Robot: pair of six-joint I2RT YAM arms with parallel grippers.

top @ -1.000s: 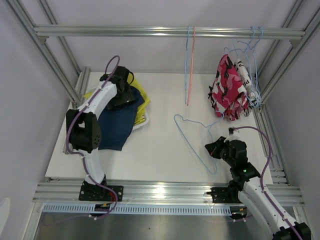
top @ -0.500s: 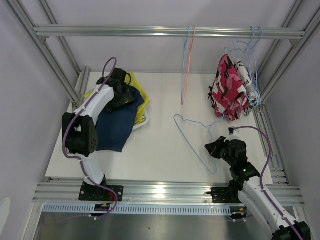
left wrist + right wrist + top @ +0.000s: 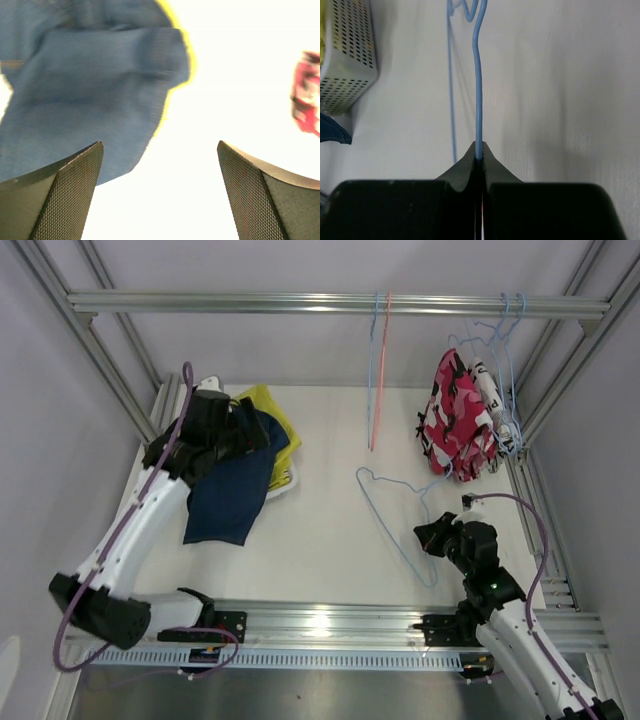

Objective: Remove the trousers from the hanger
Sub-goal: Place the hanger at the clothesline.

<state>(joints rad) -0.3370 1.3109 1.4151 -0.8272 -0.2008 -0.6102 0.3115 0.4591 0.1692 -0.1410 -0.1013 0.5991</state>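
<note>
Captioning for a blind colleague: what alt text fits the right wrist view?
The right pincer is shut on a blue wire hanger that stretches away over the white table. A perforated white basket sits at the left edge.

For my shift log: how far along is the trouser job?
Still to do: navy trousers and a yellow pair lie piled left, below the open left gripper. In hand: right gripper pinches an empty blue hanger. Done: pink pair and white pair on hangers at the rail.

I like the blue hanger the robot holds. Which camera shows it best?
The top camera shows the whole blue hanger. The right wrist camera shows only its wire pinched in the right gripper. The left wrist camera misses it.
</note>
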